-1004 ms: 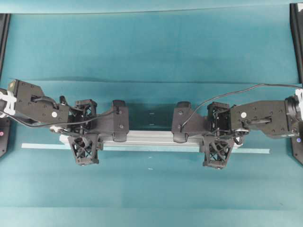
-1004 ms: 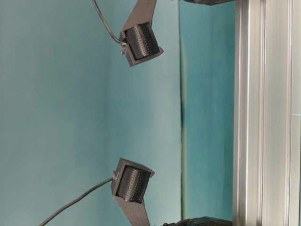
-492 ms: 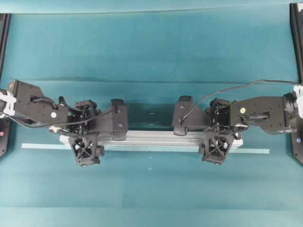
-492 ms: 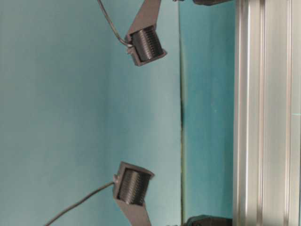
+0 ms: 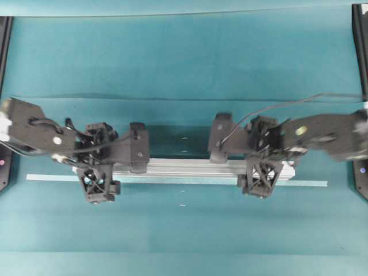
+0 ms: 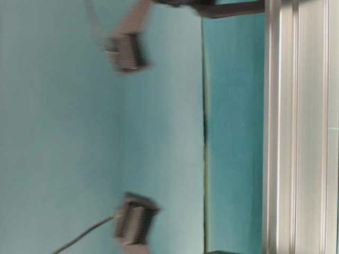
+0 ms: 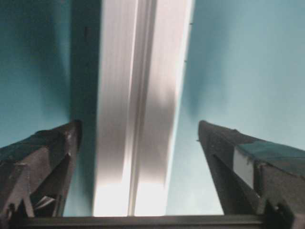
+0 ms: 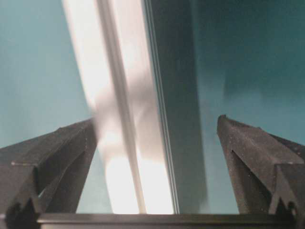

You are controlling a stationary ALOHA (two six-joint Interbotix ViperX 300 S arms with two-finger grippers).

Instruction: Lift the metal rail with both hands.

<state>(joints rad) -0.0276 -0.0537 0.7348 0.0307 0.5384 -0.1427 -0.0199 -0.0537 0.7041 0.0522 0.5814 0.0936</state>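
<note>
The metal rail (image 5: 184, 168) is a long silver grooved bar lying crosswise on the teal table, just behind a thin pale tape strip (image 5: 52, 177). My left gripper (image 5: 99, 164) straddles the rail's left end and my right gripper (image 5: 263, 158) its right end. In the left wrist view the rail (image 7: 138, 105) runs between the spread fingers of the left gripper (image 7: 139, 125), with a gap on each side. In the right wrist view the rail (image 8: 119, 109) lies close to the left finger of the open right gripper (image 8: 156, 120). The table-level view shows the rail (image 6: 299, 132) close up.
Black frame posts stand at the table's left edge (image 5: 4, 34) and right edge (image 5: 361, 46). A black cable (image 5: 276, 108) arcs over the right arm. In the table-level view two black ridged parts on cables hang blurred (image 6: 130, 53) (image 6: 135, 225).
Both arms have shifted a little to the left over the rail, and the right arm is blurred by motion. The rail lies where it was.
</note>
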